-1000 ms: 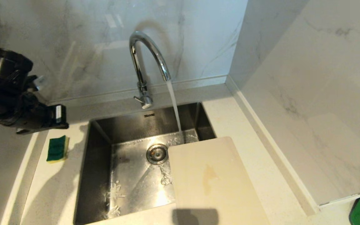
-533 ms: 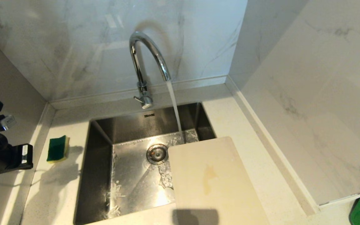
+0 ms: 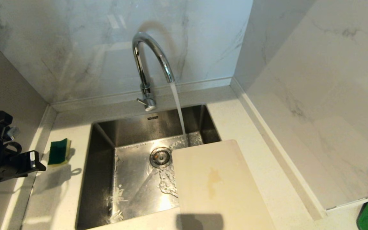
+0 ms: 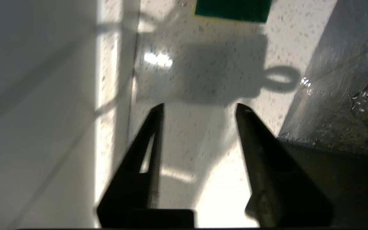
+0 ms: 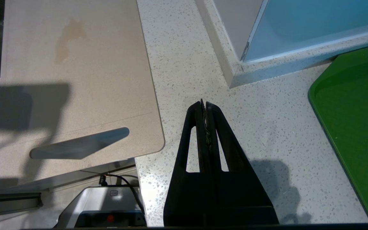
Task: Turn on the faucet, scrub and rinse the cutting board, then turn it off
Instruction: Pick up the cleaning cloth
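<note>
Speckled pale surface (image 3: 235, 121) around steel sink (image 3: 133, 134) | faucet (image 3: 149, 64) running | cutting board (image 3: 216, 185) bridges sink's right edge; looks stiff, slick when wet, best gripped at slot handle (image 5: 78, 147) | left end effector (image 4: 200, 108) released, short of sponge (image 3: 58, 151) | right end effector (image 5: 205, 103) clenched, empty

Grey-veined marble walls (image 3: 75, 48) meet in a corner above the speckled cream worktop (image 3: 244, 127) (bright light reflects on it).

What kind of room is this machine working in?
Most likely a home kitchen: a steel sink under a running chrome faucet, a scrubbing sponge on the speckled counter, and a stained cutting board.
</note>
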`<state>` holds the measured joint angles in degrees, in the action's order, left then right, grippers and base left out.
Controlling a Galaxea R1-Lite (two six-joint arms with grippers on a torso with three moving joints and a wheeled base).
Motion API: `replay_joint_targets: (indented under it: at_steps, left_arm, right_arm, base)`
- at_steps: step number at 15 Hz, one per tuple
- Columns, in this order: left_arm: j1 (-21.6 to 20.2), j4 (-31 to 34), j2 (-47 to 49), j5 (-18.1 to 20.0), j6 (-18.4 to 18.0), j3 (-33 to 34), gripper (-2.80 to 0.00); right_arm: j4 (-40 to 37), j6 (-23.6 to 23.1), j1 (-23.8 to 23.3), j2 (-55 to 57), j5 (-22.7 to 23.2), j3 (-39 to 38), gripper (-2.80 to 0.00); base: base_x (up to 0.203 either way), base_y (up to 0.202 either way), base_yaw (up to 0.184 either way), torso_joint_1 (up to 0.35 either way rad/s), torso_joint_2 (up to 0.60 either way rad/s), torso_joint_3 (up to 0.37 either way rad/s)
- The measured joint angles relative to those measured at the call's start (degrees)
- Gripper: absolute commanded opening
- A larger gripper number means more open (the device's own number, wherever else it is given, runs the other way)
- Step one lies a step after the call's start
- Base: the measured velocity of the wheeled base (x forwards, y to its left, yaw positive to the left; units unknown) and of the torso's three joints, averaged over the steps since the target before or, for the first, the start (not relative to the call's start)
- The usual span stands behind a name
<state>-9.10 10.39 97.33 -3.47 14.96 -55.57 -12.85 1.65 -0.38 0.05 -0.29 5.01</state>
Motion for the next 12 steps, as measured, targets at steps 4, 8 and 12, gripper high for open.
replay_joint_targets:
  at_steps: [4,8,12]
  left_arm:
    - [-0.3,-0.5,4.4,2.4,0.0,-3.4,0.0]
    - [-0.4,-1.3,7.0,2.9,0.9,-6.4,0.0]
    - [-0.3,-4.0,9.1,2.9,1.4,-8.6,0.0]
  right_arm:
    - [0.0,0.0,0.0,0.0,0.0,0.0,-2.8]
    - [0.0,0.0,0.0,0.0,0.0,0.0,-2.8]
    - [0.0,0.0,0.0,0.0,0.0,0.0,-2.8]
  base:
    - [0.0,0.0,0.0,0.0,0.0,0.0]
    - [0.0,0.0,0.0,0.0,0.0,0.0]
    - [0.0,0.0,0.0,0.0,0.0,0.0]
